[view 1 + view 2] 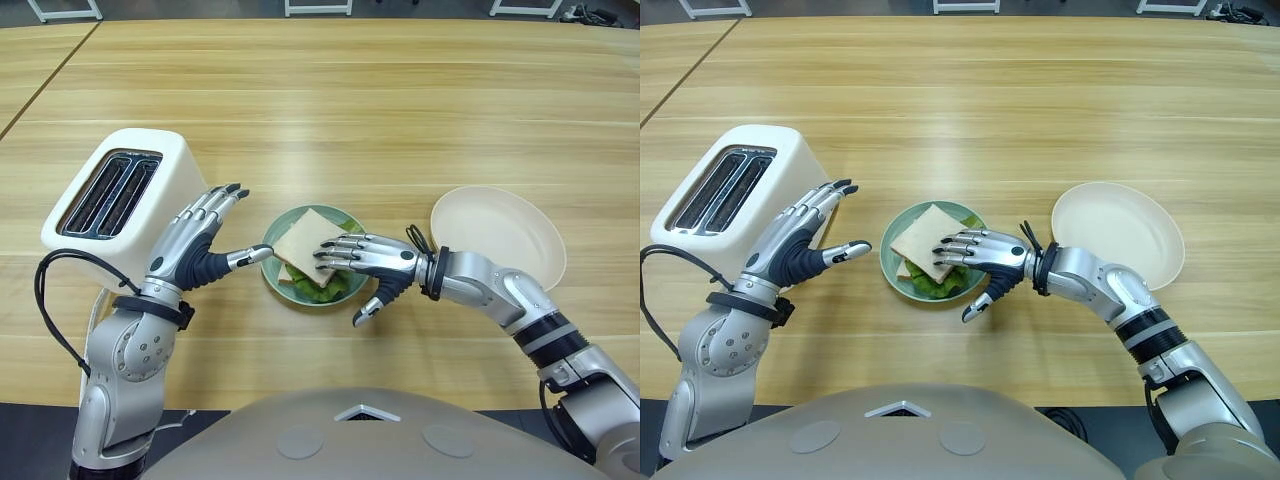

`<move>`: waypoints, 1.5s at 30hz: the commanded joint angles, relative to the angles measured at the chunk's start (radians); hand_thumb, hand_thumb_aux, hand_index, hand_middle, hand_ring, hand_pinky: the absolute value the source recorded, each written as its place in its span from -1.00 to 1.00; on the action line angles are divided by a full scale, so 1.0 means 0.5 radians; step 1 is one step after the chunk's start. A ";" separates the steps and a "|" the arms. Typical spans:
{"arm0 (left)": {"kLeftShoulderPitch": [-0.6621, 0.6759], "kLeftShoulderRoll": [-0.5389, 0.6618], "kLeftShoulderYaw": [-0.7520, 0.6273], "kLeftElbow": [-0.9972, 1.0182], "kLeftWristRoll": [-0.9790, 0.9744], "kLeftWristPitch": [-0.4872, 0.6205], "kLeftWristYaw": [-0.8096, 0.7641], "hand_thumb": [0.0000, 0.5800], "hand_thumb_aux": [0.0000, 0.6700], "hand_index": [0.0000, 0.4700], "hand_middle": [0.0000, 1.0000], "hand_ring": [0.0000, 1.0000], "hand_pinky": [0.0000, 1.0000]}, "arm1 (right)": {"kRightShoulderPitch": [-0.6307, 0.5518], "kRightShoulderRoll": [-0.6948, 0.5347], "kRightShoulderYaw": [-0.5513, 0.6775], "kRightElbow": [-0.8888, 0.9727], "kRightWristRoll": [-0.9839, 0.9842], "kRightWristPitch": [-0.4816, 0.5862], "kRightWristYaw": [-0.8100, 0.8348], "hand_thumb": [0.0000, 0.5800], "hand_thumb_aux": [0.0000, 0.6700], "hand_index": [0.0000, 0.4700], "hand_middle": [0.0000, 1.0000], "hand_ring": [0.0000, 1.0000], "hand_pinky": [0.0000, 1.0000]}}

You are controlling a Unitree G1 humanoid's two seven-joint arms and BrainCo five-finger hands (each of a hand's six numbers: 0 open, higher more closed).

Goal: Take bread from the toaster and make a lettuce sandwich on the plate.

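A sandwich sits on the green plate: a top bread slice over green lettuce, with another slice showing underneath. My right hand rests on the right side of the top slice, fingers spread flat on the bread and thumb hanging below the plate's rim. My left hand is open just left of the plate, between it and the white toaster, thumb tip near the plate's rim. The toaster's two slots look empty.
An empty white bowl stands right of the plate, behind my right forearm. A black cable loops from my left wrist toward the table's near edge. Bare wooden tabletop stretches far beyond the plate.
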 commanded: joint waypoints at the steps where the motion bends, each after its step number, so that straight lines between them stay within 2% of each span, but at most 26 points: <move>1: 0.064 0.062 0.016 0.039 -0.107 -0.061 -0.045 -1.00 -1.00 -1.00 -1.00 -1.00 -1.00 | 0.040 -0.147 0.175 0.080 -0.522 0.046 -0.014 -1.00 -1.00 -1.00 -1.00 -1.00 -1.00; 6: 0.090 0.110 -0.011 0.067 -0.171 -0.130 -0.055 -1.00 -1.00 -1.00 -1.00 -1.00 -1.00 | -0.011 -0.141 0.129 -0.029 -0.667 0.078 -0.317 -1.00 -1.00 -1.00 -1.00 -1.00 -1.00; 10: 0.134 0.202 -0.028 0.080 -0.288 -0.259 -0.120 -1.00 -1.00 -1.00 -1.00 -1.00 -1.00 | 0.002 -0.110 -0.076 -0.193 -0.331 0.065 -0.456 -1.00 -1.00 -1.00 -1.00 -1.00 -1.00; 15: 0.188 0.360 0.161 0.092 -0.516 -0.448 -0.176 -1.00 -1.00 -1.00 -1.00 -1.00 -1.00 | 0.066 -0.257 -0.337 -0.335 0.468 0.051 -0.188 -1.00 -1.00 -1.00 -1.00 -1.00 -1.00; 18: 0.228 0.453 0.232 0.124 -0.576 -0.581 -0.199 -1.00 -1.00 -1.00 -1.00 -1.00 -1.00 | 0.154 -0.434 -0.384 -0.360 0.771 0.016 0.054 -1.00 -1.00 -1.00 -1.00 -1.00 -1.00; 19: 0.249 0.483 0.234 0.149 -0.584 -0.631 -0.211 -1.00 -1.00 -1.00 -1.00 -1.00 -1.00 | 0.201 -0.505 -0.380 -0.341 0.803 0.003 0.144 -1.00 -1.00 -1.00 -0.88 -0.88 -0.88; 20: 0.274 0.513 0.227 0.171 -0.579 -0.678 -0.227 -1.00 -1.00 -1.00 -1.00 -1.00 -1.00 | 0.243 -0.563 -0.377 -0.322 0.822 -0.004 0.223 -1.00 -1.00 -1.00 0.29 0.29 0.29; 21: 0.297 0.543 0.209 0.194 -0.583 -0.727 -0.245 -0.45 -0.70 -0.70 -0.47 -0.47 -0.47 | 0.279 -0.609 -0.369 -0.307 0.849 -0.002 0.302 -0.60 -0.79 -0.79 1.00 1.00 1.00; 22: 0.320 0.567 0.189 0.208 -0.610 -0.762 -0.273 0.72 0.25 0.25 1.00 1.00 1.00 | 0.307 -0.639 -0.357 -0.308 0.888 -0.007 0.372 0.60 0.11 0.11 1.00 1.00 1.00; 23: 0.335 0.592 0.168 0.220 -0.644 -0.797 -0.303 1.00 1.00 1.00 1.00 1.00 1.00 | 0.328 -0.652 -0.351 -0.324 0.924 -0.014 0.424 0.98 0.79 0.79 1.00 1.00 1.00; 24: 0.339 0.618 0.145 0.232 -0.675 -0.825 -0.336 1.00 1.00 1.00 1.00 1.00 1.00 | 0.354 -0.664 -0.347 -0.360 0.975 -0.018 0.480 1.00 1.00 1.00 1.00 1.00 1.00; 30: 0.272 0.702 -0.017 0.372 -0.753 -0.837 -0.503 1.00 1.00 1.00 1.00 1.00 1.00 | 0.391 -0.663 -0.338 -0.445 1.098 0.009 0.719 1.00 1.00 1.00 1.00 1.00 1.00; 36: 0.162 0.703 -0.229 0.563 -0.573 -0.750 -0.580 1.00 1.00 1.00 1.00 1.00 1.00 | 0.422 -0.542 -0.158 -0.338 1.001 0.101 0.932 1.00 1.00 1.00 1.00 1.00 1.00; 39: 0.078 0.661 -0.378 0.717 -0.460 -0.745 -0.566 1.00 1.00 1.00 1.00 1.00 1.00 | 0.445 -0.441 -0.069 -0.306 0.884 0.119 0.950 1.00 1.00 1.00 1.00 1.00 1.00; 45: -0.129 0.563 -0.583 0.984 -0.215 -0.720 -0.420 1.00 1.00 1.00 1.00 1.00 1.00 | 0.402 -0.167 0.039 -0.142 0.562 0.111 0.780 1.00 1.00 1.00 1.00 1.00 1.00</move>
